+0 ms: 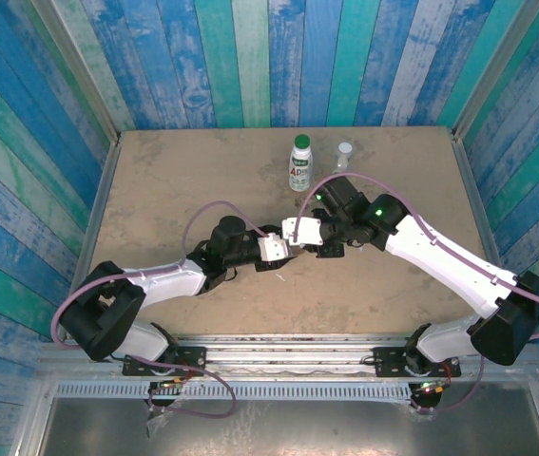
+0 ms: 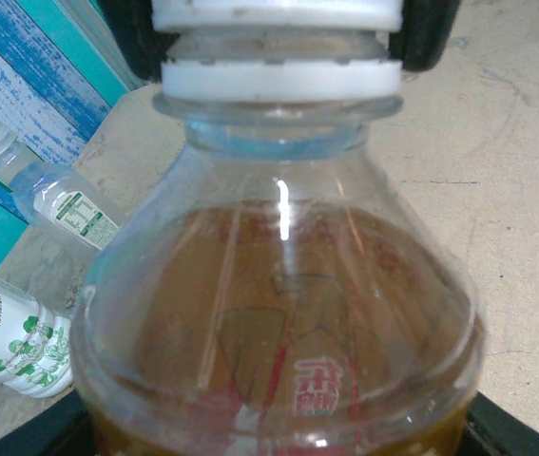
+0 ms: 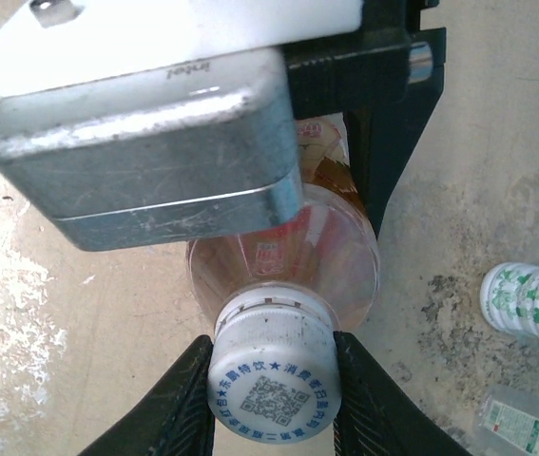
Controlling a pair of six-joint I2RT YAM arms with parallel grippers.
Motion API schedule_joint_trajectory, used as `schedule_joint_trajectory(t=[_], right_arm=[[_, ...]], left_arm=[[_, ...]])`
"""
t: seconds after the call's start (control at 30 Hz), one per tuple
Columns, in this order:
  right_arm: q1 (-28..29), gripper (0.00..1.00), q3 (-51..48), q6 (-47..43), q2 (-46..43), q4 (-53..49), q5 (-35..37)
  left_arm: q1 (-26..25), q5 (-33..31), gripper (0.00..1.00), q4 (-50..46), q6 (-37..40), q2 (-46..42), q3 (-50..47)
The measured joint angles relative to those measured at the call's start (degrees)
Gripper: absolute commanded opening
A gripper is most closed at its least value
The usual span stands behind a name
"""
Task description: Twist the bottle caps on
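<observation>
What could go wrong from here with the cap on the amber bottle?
1. The white cap sits in the right claw with neck thread showing beneath it: twisting may cross-thread.
2. The amber bottle, held by the left claw, may spin along.
3. The white bottle and clear bottle stand close behind the right arm; a swing could topple them.

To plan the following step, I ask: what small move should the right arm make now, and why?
Probably turn the right gripper clockwise: its jaws pinch the white cap, bare thread shows under it on the amber bottle, and the left gripper holds that bottle.
</observation>
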Motion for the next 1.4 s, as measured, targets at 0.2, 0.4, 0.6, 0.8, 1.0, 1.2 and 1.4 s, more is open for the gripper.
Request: schedule_joint_trajectory(t=[0.2, 0.4, 0.6, 0.8, 1.0, 1.2, 1.4], right_arm=[[-1.2, 0.04, -0.15, 15.72, 0.0, 3.15, 1.29], [-2.93, 0.04, -0.63, 39.63, 0.0, 7.19, 2.01], [-5.22, 0.15, -0.72, 65.51, 0.13, 9.49, -1.75], [-7.06, 0.5, -1.05, 72.37, 0.28, 10.36, -5.73], [-7.19, 0.66, -4.2, 49.57, -2.08, 10.99, -8.28], [-5.62, 0.65, -8.83, 19.37, -9.44, 9.29, -8.39], [-3.1, 0.6, -9.01, 3.43, -10.14, 9.44, -7.1]], left_arm=[[0.15, -4.81, 0.51, 0.5, 3.04, 0.87, 2.12], [0.5, -10.01, 0.5, 4.61, 6.6, 2.8, 3.61], [0.5, -13.94, 0.5, 7.98, 9.79, 3.06, 3.61], [0.48, -15.28, 0.51, 8.81, 11.61, 3.1, 3.58], [-0.13, -12.46, 0.52, 9.2, 11.5, 2.99, 2.86], [-0.17, -9.94, 0.52, 7.87, 9.77, 2.58, -0.46], [-0.17, -8.74, 0.52, 5.97, 8.83, 0.94, -1.81]])
